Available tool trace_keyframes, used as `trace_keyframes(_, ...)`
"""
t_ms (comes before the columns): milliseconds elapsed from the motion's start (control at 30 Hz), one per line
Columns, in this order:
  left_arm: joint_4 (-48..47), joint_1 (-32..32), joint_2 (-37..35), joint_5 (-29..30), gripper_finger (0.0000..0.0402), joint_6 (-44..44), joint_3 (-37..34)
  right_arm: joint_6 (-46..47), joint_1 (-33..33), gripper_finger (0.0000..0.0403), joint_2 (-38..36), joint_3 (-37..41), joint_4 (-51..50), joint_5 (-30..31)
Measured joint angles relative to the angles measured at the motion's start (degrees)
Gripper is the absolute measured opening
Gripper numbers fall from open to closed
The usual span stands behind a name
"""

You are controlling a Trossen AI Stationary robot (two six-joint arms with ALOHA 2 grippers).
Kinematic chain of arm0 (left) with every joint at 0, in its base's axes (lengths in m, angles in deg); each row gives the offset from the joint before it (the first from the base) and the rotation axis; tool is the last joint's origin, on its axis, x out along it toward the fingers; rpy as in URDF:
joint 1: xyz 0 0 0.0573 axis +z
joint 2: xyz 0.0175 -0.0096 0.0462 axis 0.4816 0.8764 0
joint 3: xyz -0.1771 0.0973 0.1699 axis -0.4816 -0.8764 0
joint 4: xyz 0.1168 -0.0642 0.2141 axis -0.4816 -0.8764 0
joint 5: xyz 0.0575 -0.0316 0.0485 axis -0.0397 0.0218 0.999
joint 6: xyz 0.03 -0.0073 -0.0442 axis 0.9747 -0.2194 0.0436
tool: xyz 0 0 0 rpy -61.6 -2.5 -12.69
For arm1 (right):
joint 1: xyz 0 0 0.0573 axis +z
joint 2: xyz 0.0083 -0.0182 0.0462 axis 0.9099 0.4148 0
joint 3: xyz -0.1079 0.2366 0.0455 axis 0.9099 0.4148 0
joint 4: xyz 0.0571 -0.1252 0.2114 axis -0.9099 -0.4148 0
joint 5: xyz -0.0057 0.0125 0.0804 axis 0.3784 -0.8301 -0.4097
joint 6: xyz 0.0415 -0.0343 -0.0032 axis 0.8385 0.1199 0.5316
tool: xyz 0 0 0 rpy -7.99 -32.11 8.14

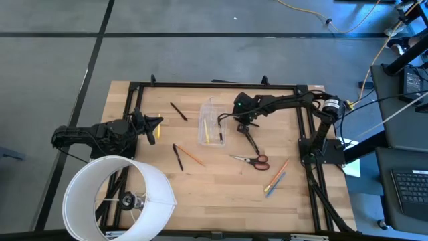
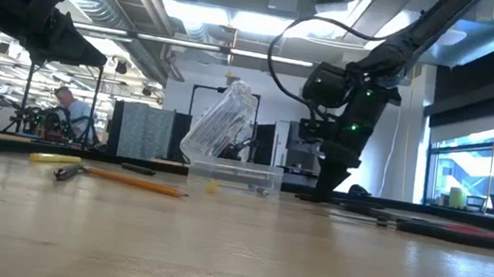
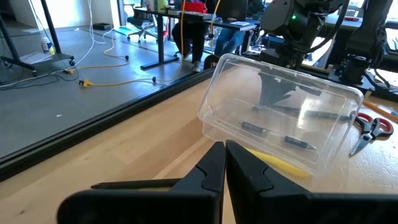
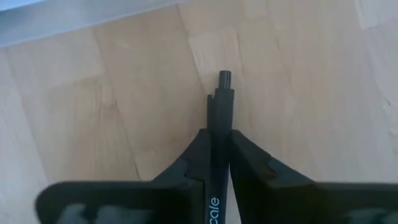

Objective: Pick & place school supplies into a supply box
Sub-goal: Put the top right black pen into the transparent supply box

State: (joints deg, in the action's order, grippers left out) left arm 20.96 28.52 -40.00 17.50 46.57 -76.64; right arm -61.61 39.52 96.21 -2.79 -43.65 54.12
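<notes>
A pale wooden table [image 1: 221, 181] framed by black rails stands on a grey floor, with an office of desks and ceiling lights behind it. Near its middle sits the small clear plastic supply box [image 1: 212, 125], its lid tipped up; a yellow pencil and a dark pen already lie inside.

Just right of the box, the right gripper [image 4: 219, 144] has its two dark fingers pinched on a thin black pen [image 4: 220, 112], which points straight out ahead of them, low over the wood. Its arm reaches in from the right-hand post, wrist bent steeply down.

Outward from there, red-handled scissors [image 1: 253, 160] lie nearer the front. An orange pencil [image 1: 192, 156] and another black pen [image 1: 178, 158] lie left of the scissors. A further black pen [image 1: 178, 111] lies at the far left of the box, and orange and blue pencils [image 1: 275, 179] lie at the near right.

The left gripper [image 3: 224, 163] waits at the table's left edge, fingers pressed together on nothing, beside a large white cylinder [image 1: 119, 198].

The risk, as I judge it, is the slim pen swivelling or slipping in so narrow a pinch. Its tip could also catch the box wall or raised lid, shoving the light box aside.
</notes>
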Motion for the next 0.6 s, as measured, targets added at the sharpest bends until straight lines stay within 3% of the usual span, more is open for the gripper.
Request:
trace_keyframes(133, 0.0, 0.01, -0.01, 0.02, 0.0007, 0.0, 0.0, 1.48, 0.0, 0.0065, 0.37, -1.36, -0.88, 0.12)
trace_keyframes(367, 0.0, 0.02, 0.0, 0.02, 0.0008, 0.0, 0.0, 2.33, -0.11, 0.0047, 0.79, -5.0, -2.62, -2.03)
trace_keyframes(600, 0.0, 0.0, -0.02, 0.04, 0.0007, 0.0, 0.0, 3.54, -0.07, 0.0054, 0.9, -7.62, -5.29, -2.55)
